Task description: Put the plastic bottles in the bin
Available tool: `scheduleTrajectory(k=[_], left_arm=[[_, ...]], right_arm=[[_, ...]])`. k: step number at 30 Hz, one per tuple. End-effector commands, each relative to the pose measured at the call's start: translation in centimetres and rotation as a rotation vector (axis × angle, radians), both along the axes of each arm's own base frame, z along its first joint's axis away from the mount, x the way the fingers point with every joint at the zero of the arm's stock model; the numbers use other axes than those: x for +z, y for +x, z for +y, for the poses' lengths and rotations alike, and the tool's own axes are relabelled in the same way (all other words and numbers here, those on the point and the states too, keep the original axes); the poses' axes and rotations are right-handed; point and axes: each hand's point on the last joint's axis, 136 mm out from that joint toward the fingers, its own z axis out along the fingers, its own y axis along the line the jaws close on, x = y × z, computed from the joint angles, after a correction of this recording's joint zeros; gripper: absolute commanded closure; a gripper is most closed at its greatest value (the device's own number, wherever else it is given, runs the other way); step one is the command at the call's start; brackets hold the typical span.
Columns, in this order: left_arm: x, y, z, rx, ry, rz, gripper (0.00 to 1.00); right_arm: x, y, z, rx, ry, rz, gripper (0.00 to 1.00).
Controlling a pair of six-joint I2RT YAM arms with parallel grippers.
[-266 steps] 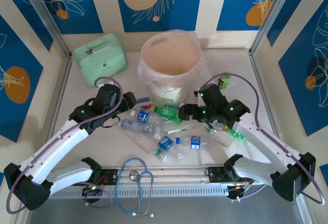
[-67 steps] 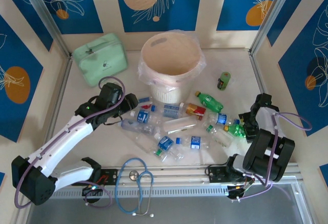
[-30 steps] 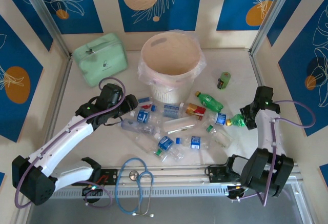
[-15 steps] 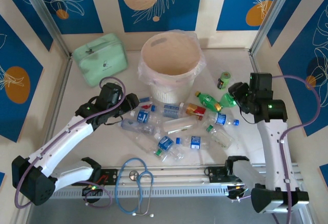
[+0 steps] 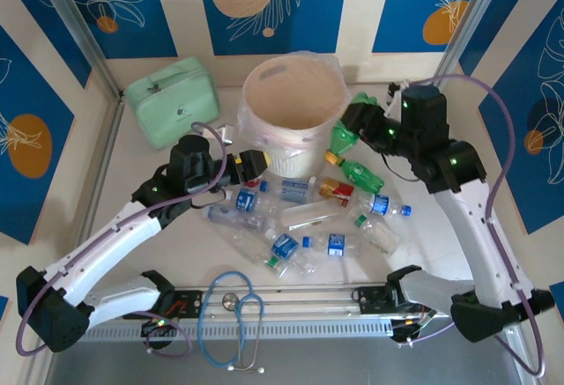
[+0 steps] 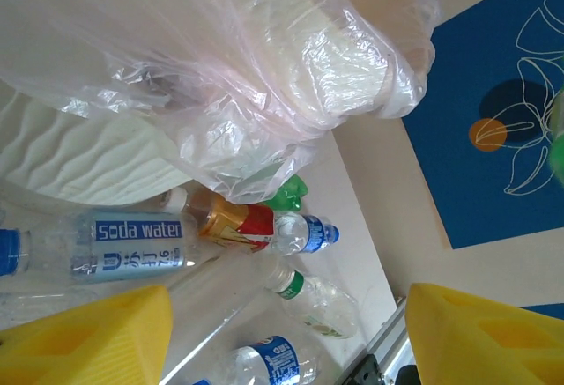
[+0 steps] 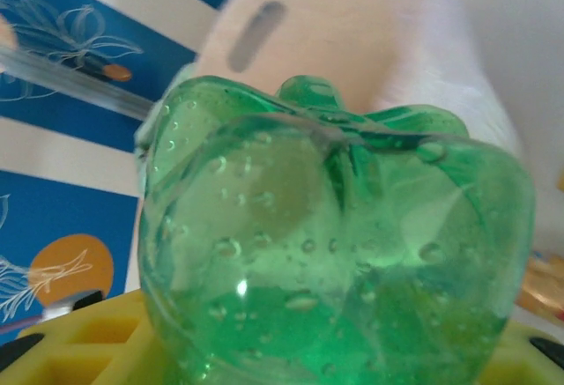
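**Blue-and-cream booth: green bottle up at the bin's rim**

Blue-and-cream walls (image 5: 291, 6) around a pale table (image 5: 414, 237). Hung aloft in the right gripper (image 5: 355, 122), jaws clenched on its body: green bottle (image 5: 345, 138), right at the right rim of the bin (image 5: 249, 103), seemingly not yet over the mouth. Turned its lobed base (image 7: 335, 253) to the wrist camera, long axis across the fingers, neck down toward the table. Slanted from above, one end up by the rim, the other lower toward the table; cap end the lower one. Waited low by the bin's near wall: left gripper (image 5: 251, 165), fingers spread on nothing, loose bottles (image 5: 300, 213) just beside.

Called, by the look of it, for a further carry over the peach mouth before any release, clear of the slack liner (image 6: 264, 50). Wanted neck tipped down and inward, for a drop inside rather than a glance off the rim.
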Motion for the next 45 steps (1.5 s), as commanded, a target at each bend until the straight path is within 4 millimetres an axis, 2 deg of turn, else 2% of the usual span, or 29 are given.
scheduleTrajectory(k=[1,6,9,15,21,23,27,30,37,40,45], left_arm=[[-1.1,0.3,1.4,0.068,0.064,0.003,0.29],[-3.9,0.3,5.4,0.229,0.239,0.079,0.27],[-4.6,-0.1,5.9,0.236,0.264,0.102,0.27],[-5.9,-0.4,7.3,0.291,0.3,0.134,0.27],[-7.0,-0.6,8.2,0.325,0.325,0.174,0.27],[-7.1,-0.6,8.3,0.33,0.321,0.177,0.27],[-6.8,-0.7,8.5,0.338,0.316,0.171,0.27],[-6.8,-0.7,8.8,0.344,0.315,0.169,0.27],[-7.2,-0.9,9.7,0.375,0.315,0.189,0.27],[-7.9,-1.2,11.1,0.425,0.344,0.229,0.29],[-9.7,-2.3,14.2,0.537,0.39,0.322,0.3]], right_arm=[[3.9,1.7,2.0,0.077,0.003,-0.136,0.48],[5.1,5.6,3.6,0.101,-0.048,-0.154,0.48],[5.1,7.3,4.2,0.111,-0.081,-0.147,0.48],[2.9,9.9,4.5,0.105,-0.137,-0.113,0.46],[0.4,11.3,4.7,0.102,-0.194,-0.068,0.41],[-0.1,11.8,4.9,0.107,-0.21,-0.059,0.38],[-0.9,12.4,5.0,0.103,-0.245,-0.032,0.21],[-0.9,12.4,4.9,0.093,-0.257,-0.034,0.17],[0.3,11.0,4.8,0.086,-0.262,-0.066,0.16],[1.2,9.3,4.9,0.089,-0.286,-0.104,0.16],[1.7,4.8,4.3,0.094,-0.335,-0.176,0.16]])
